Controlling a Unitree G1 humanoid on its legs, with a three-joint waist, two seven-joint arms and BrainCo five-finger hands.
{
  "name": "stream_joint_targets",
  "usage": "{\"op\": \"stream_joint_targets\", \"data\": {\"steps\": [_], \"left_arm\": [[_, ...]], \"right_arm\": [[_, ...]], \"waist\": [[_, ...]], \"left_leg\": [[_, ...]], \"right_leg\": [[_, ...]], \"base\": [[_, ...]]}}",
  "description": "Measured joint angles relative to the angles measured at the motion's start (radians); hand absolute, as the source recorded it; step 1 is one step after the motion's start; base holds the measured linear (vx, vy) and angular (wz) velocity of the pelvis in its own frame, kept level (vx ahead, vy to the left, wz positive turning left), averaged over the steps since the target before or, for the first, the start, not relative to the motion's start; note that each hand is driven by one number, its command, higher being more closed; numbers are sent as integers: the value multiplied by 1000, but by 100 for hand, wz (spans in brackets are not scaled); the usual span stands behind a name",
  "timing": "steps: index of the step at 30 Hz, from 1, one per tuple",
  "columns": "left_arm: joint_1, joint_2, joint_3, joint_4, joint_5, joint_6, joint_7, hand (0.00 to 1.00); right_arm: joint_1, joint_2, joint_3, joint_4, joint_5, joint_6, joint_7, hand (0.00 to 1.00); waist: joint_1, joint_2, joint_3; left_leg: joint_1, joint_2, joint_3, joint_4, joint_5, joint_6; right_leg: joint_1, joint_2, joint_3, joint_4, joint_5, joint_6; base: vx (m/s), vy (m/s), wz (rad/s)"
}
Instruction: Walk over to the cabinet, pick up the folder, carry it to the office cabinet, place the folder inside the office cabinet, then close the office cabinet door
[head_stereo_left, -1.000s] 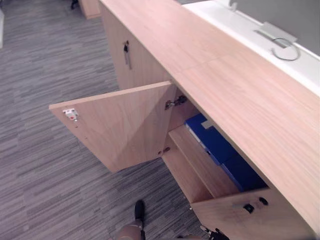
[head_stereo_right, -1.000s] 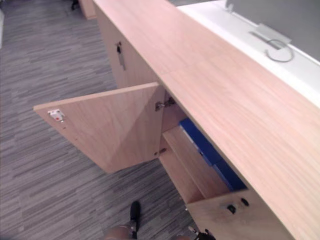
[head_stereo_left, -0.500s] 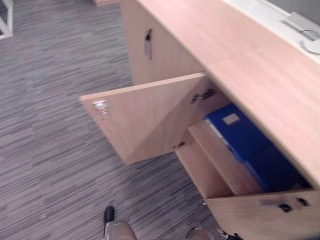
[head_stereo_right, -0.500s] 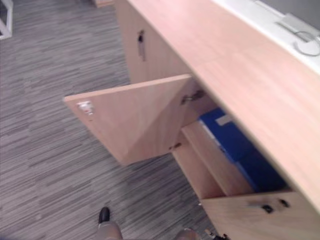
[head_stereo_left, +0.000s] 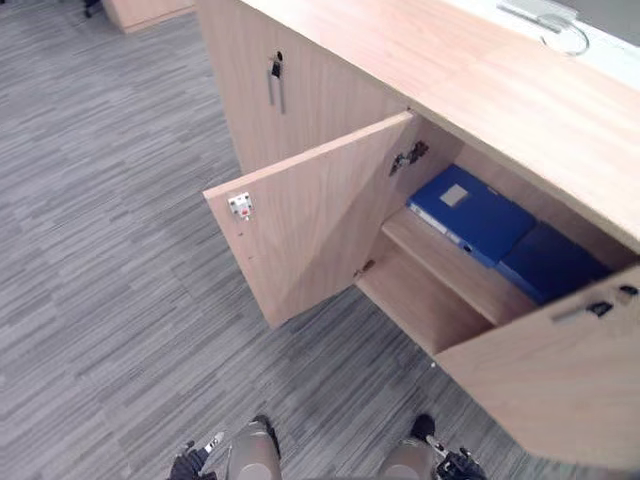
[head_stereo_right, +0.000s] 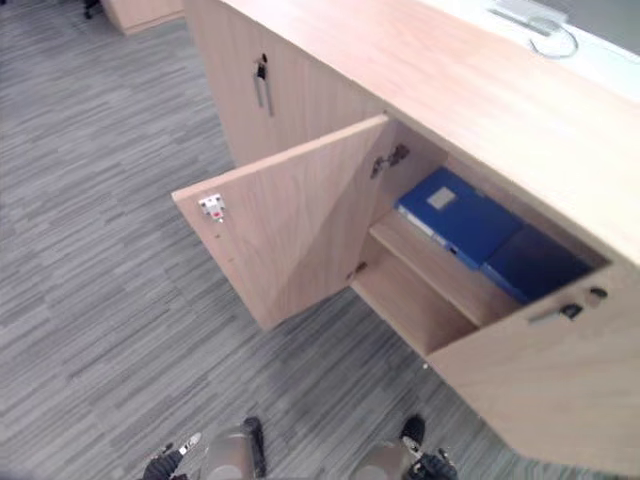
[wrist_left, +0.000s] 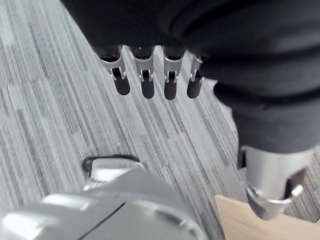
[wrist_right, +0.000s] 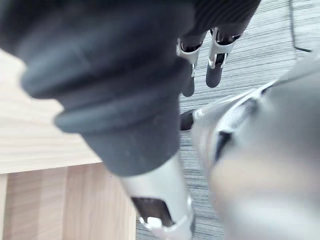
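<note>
A blue folder (head_stereo_left: 470, 213) with a pale label lies flat on the upper shelf inside the open office cabinet (head_stereo_left: 440, 290). A darker blue folder (head_stereo_left: 550, 262) lies beside it on the same shelf. The cabinet's left door (head_stereo_left: 320, 215) stands wide open, and its right door (head_stereo_left: 560, 370) swings out toward me. My left hand (wrist_left: 147, 82) hangs low over the carpet with straight fingers and holds nothing. My right hand (wrist_right: 215, 55) also hangs down empty, beside the right door's wood. Both hands are far below and short of the folder.
The long wooden cabinet top (head_stereo_left: 480, 70) runs back to the left, above a closed door with a metal handle (head_stereo_left: 275, 80). A white ledge (head_stereo_left: 590, 40) with a metal fitting lies behind it. Grey striped carpet (head_stereo_left: 110, 250) spreads to the left and front.
The camera has pulled back and turned, so more of the cabinet's inside and of the right door shows. The folders and doors stand as before. My hands now show at the lower edge.
</note>
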Motion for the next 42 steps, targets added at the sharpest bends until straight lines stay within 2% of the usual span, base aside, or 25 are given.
{"op": "stream_joint_targets", "data": {"steps": [1,2,3,4,6,7,10,14,18,23,26,28,29,31,33,36,39,42], "left_arm": [[10,17,6,-17,1,1,0,0],[15,22,15,-27,2,1,1,0],[20,26,24,-44,2,1,2,0],[20,31,22,-51,2,2,3,0],[8,28,19,-67,12,4,3,0],[-5,25,19,-72,17,4,3,0],[-33,27,18,-115,1,4,0,0],[-110,75,17,-126,-23,4,0,0],[-160,215,18,-134,59,21,18,0],[-270,345,20,-134,103,36,24,0],[-378,450,20,-36,106,50,23,0],[-491,548,17,55,107,58,23,0],[-522,570,13,66,106,61,23,0],[-643,643,-52,72,106,67,25,0],[-729,674,-117,71,106,65,27,0],[-799,681,-201,58,106,50,29,0],[-811,641,-270,36,101,46,34,0],[-817,598,-355,18,102,40,16,0]], "right_arm": [[-1,-1,-2,14,0,-1,0,0],[-6,0,0,18,-1,0,2,0],[-15,4,13,26,-6,-1,4,0],[-22,-2,33,41,-22,0,4,0],[-27,-4,33,59,-25,-1,8,0],[-27,-11,30,76,-25,1,12,0],[-15,-29,31,81,-62,3,14,0],[-15,-48,32,79,-61,2,14,0],[-16,-40,43,80,-60,2,15,0],[-15,-39,42,83,-60,4,29,0],[-14,-39,37,99,-59,4,42,0],[-3,-37,27,107,-56,7,54,0],[3,-36,25,107,-56,7,57,0],[22,-32,17,128,-38,9,61,0],[35,-20,-19,141,-15,10,62,0],[57,-13,-19,144,1,9,75,0],[67,-2,-56,144,2,9,79,0],[86,5,-60,144,2,9,79,0]], "waist": [[10,1,-1],[15,1,-1],[19,-3,-8],[17,-15,-19],[12,-17,-22],[8,-14,-23],[-2,-22,-30],[-7,-27,-44],[-7,-49,-56],[-9,-60,-62],[-9,-68,-63],[-11,-74,-63],[-12,-75,-63],[-16,-87,-61],[-23,-96,-64],[-45,-104,-61],[-64,-107,-61],[-65,-109,-60]], "left_leg": [[25,-1,33,-39,21,11],[39,-2,51,-66,35,12],[59,-23,70,-136,62,15],[64,-53,77,-215,96,16],[67,-87,76,-301,150,8],[81,-94,70,-349,177,-1],[140,-86,37,-439,248,-16],[158,-77,37,-499,296,-25],[196,-76,53,-522,306,-36],[210,-85,64,-532,305,-39],[226,-85,77,-532,302,-44],[242,-85,98,-532,296,-48],[242,-85,99,-532,296,-48],[242,-85,106,-532,296,-48],[241,-86,114,-532,294,-46],[241,-89,137,-532,293,-44],[240,-90,155,-532,293,-44],[241,-91,157,-532,293,-44]], "right_leg": [[14,22,-29,122,-124,-13],[19,36,-54,148,-168,-25],[29,72,-104,144,-223,-22],[47,102,-142,43,-243,-13],[74,137,-144,-120,-241,-9],[83,159,-142,-175,-219,23],[101,198,-130,-208,-211,18],[99,224,-126,-229,-204,11],[120,238,-107,-264,-188,15],[136,238,-100,-294,-175,17],[147,239,-82,-297,-174,16],[151,240,-64,-299,-171,13],[150,240,-62,-299,-170,12],[143,241,-54,-309,-160,12],[140,242,-48,-320,-149,11],[128,242,-22,-328,-137,7],[118,242,-2,-331,-128,6],[119,241,-1,-331,-127,5]], "base": [[-125,161,-40],[-87,111,-68],[-100,72,-64],[-93,50,-61],[-93,-30,-40],[-72,-65,-29],[-23,-74,-27],[-14,-47,-3],[25,-6,-16],[37,12,-5],[33,5,-16],[18,8,-24],[-9,7,-15],[-31,11,-10],[-54,15,-13],[-41,22,-22],[-18,9,-21],[-4,0,-2]]}}
